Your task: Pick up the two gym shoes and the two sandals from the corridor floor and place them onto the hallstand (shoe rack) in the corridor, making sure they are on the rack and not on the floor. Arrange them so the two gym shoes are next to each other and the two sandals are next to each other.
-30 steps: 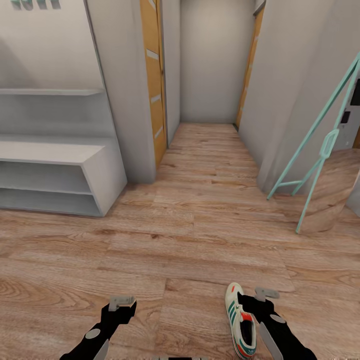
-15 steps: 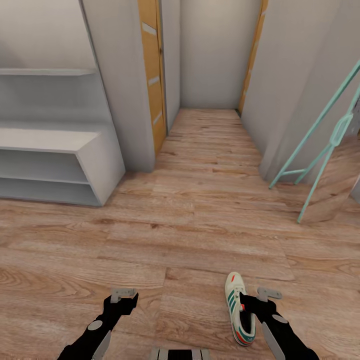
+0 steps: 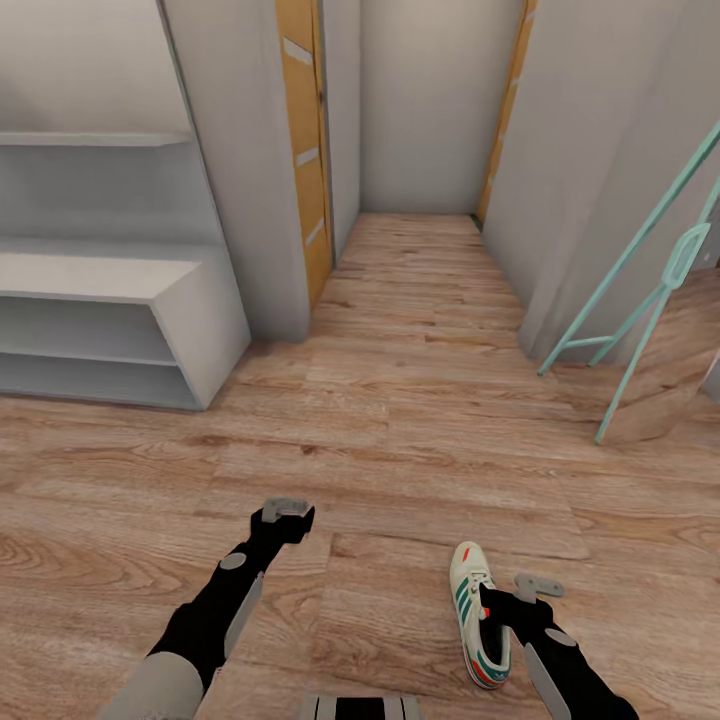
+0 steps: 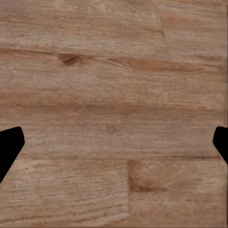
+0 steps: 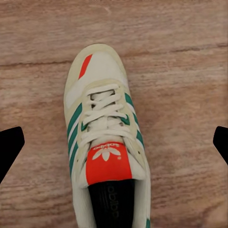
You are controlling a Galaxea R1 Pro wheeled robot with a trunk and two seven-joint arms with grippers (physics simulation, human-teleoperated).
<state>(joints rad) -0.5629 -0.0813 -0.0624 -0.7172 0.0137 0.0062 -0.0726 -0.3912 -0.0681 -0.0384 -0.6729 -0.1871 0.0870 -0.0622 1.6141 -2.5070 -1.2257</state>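
Observation:
One cream-white gym shoe (image 3: 477,612) with green stripes and a red-orange tongue tab lies on the wood-plank corridor floor (image 3: 400,450), toe pointing away from me. My right gripper (image 3: 515,592) hovers right over it, open, fingers wide to either side of the shoe (image 5: 102,123) in the right wrist view. My left gripper (image 3: 285,512) is stretched forward over bare planks, open and empty (image 4: 114,145). The pale grey hallstand (image 3: 110,285) with two low open shelves stands at the far left. The other gym shoe and the sandals are out of view.
A wall shelf (image 3: 90,140) hangs above the hallstand. A narrow passage with orange-wood doors (image 3: 300,150) runs straight ahead. A teal-framed leaning mirror (image 3: 650,300) stands at the right. Open floor stretches between me and the hallstand.
The head view first tilted a little, lifting the scene's upper part out of frame. Then my left arm reached forward over the floor. The right gripper and the shoe stayed put.

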